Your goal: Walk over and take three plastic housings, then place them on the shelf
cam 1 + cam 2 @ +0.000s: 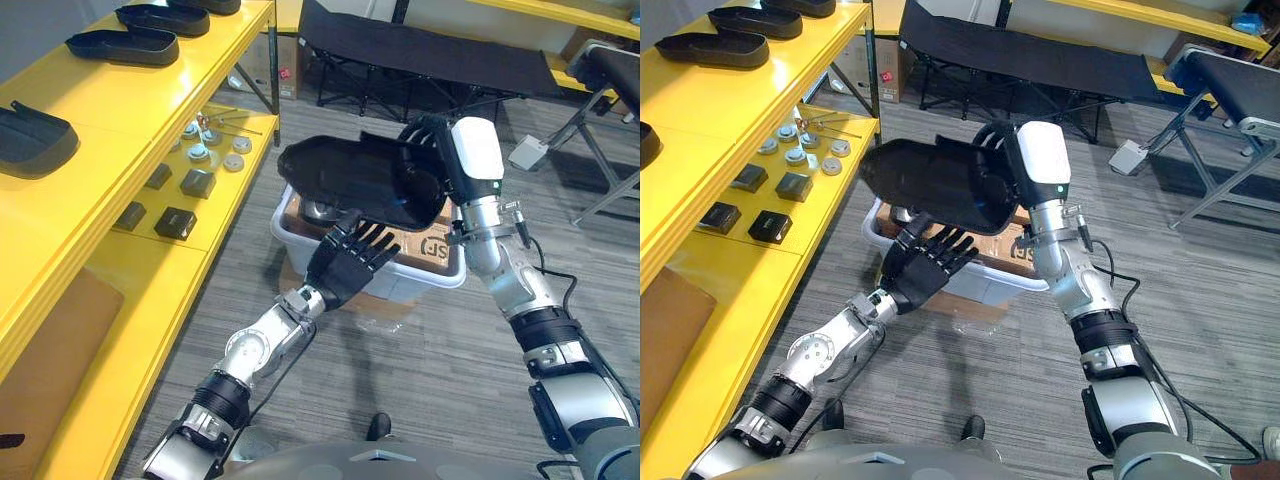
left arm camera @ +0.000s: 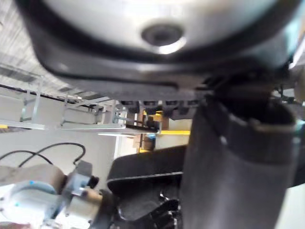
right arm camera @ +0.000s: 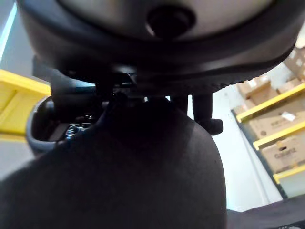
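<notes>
**Housing in hand, handover next**

The right hand (image 1: 428,135) grips one end of the black housing (image 1: 350,178), which is in the air above the white bin (image 1: 440,276). The left hand (image 1: 347,262) hovers just beneath it, fingers spread and holding nothing. The housing lies roughly level, its long axis crosswise and its free end towards the yellow shelf (image 1: 100,170). The next move, I'd say, is to pass it to the left hand.

Five black plastic housings (image 1: 350,175), four small dark blocks (image 1: 175,222), one white bin (image 1: 420,280).
</notes>
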Available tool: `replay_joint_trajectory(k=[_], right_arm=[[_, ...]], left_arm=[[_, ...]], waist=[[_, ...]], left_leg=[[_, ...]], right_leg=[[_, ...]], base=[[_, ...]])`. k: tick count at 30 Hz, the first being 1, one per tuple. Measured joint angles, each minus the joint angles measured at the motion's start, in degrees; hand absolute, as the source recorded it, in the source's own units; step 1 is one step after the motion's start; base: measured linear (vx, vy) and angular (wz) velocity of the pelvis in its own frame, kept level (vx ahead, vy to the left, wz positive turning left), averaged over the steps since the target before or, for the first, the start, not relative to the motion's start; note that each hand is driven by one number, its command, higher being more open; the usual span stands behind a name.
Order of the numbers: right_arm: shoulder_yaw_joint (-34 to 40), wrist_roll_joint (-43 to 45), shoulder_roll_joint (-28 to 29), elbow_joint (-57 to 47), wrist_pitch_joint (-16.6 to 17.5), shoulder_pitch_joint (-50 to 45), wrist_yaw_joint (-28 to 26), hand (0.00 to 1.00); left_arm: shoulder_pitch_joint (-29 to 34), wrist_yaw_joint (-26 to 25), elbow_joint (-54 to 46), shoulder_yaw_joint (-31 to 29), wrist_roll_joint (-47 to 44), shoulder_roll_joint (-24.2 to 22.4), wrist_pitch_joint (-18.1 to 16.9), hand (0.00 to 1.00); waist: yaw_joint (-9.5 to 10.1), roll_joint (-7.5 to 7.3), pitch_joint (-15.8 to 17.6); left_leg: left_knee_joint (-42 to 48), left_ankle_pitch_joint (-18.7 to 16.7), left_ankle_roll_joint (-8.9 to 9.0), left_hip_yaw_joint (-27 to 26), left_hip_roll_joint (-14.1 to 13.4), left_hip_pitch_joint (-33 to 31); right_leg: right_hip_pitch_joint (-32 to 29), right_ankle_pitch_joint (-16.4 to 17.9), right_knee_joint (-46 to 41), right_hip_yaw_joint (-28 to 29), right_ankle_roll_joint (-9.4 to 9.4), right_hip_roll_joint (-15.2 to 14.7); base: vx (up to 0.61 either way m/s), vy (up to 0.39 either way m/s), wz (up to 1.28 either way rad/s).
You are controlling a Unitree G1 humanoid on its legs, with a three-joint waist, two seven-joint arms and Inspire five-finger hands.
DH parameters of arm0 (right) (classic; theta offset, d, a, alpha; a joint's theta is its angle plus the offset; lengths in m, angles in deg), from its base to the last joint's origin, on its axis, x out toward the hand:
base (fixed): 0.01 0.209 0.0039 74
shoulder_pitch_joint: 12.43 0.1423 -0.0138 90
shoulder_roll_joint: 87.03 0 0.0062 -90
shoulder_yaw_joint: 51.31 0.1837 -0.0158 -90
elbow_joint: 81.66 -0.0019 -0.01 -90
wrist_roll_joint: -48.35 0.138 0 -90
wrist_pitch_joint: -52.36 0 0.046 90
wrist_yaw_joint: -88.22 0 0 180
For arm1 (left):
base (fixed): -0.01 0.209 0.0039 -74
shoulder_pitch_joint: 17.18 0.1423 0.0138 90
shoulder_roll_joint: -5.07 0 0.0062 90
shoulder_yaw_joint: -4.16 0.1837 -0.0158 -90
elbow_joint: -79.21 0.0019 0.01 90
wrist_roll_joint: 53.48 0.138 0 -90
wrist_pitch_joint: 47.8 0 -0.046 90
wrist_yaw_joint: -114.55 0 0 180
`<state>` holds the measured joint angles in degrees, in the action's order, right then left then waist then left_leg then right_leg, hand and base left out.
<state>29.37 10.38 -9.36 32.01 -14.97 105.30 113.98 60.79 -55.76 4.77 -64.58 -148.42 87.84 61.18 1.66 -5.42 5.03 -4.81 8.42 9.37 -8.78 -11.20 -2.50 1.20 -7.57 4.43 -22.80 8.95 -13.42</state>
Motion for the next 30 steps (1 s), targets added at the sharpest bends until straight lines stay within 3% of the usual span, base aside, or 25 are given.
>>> replay_joint_trajectory(k=[6, 11, 12, 15, 22, 26, 30], right_arm=[[-0.44, -1.73, 2.81, -0.16, 3.31, -2.88, 0.0, 0.0], [-1.03, -2.41, 4.11, -2.04, 4.87, -5.0, 0.29, 0.0], [-1.06, -2.4, 4.13, -2.05, 5.27, -5.28, 0.36, 0.0], [-1.06, -2.39, 4.96, -2.09, 5.91, -7.54, 1.4, 0.0], [-0.81, -4.39, 6.33, -2.11, 7.13, -11.25, 5.26, 0.0], [-2.1, -4.78, 7.89, -7.4, 10.21, -14.47, 8.49, 0.0], [-1.91, -6.22, 9.72, -7.54, 10.24, -15.48, 10.26, 0.0]], left_arm=[[-1.54, -2.1, 0.41, -1.54, -1.79, -0.06, -0.92, 1.0], [-1.51, -4.45, 0.45, -1.42, -1.98, -0.32, -3.9, 1.0], [-1.5, -5.01, 0.49, -1.41, -2.35, -0.6, -4.89, 0.0], [-1.47, -5.83, 2.09, -1.59, -3.94, -1.37, -6.46, 0.0], [-0.7, -3.17, 3.81, -1.61, 3.25, -1.34, -4.63, 0.0], [-0.71, -2.55, 4.28, -1.58, 5.58, -1.36, -5.86, 0.0], [-0.79, -1.67, 4.13, -0.97, 7.39, -1.35, -7.8, 0.0]], waist=[[0.13, 0.02, -0.05], [0.06, 0.08, -0.21], [0.03, 0.15, -0.32], [0.16, 0.31, -1.48], [-0.05, 1.18, -2.41], [-0.46, 1.32, -2.59], [-0.27, 1.3, -2.97]], left_leg=[[0.01, -0.04, -0.17, 0.16, 0.49, -0.03], [0.01, -0.08, -0.25, 0.45, 0.67, -0.03], [0.01, -0.09, -0.25, 0.56, 0.68, -0.03], [0.01, -0.16, -0.18, 0.73, 0.69, -0.02], [0.01, -0.64, 0.43, 0.77, 0.68, 0.04], [0.02, -0.69, 0.41, 0.66, 0.66, 0.1], [0.02, -0.71, 0.32, 0.65, 0.67, 0.1]], right_leg=[[0.14, -0.03, 0.02, -0.16, 0.06, -0.46], [0.28, -0.1, 0.04, -0.29, 0.18, -0.62], [0.36, -0.1, 0.04, -0.41, 0.18, -0.62], [0.5, -0.1, 0.06, -0.57, 0.18, -0.62], [0.18, -0.09, 0.07, -0.53, 0.17, -0.62], [0.01, -0.09, 0.08, -0.38, 0.16, -0.61], [0.02, -0.08, 0.09, -0.39, 0.16, -0.62]], base=[[0.0, 0.002, 0.02], [-0.01, -0.001, 0.01], [-0.02, -0.002, 0.05], [-0.01, -0.001, 0.03], [0.0, 0.0, 0.0], [0.0, 0.0, -0.03], [0.0, 0.0, 0.0]])
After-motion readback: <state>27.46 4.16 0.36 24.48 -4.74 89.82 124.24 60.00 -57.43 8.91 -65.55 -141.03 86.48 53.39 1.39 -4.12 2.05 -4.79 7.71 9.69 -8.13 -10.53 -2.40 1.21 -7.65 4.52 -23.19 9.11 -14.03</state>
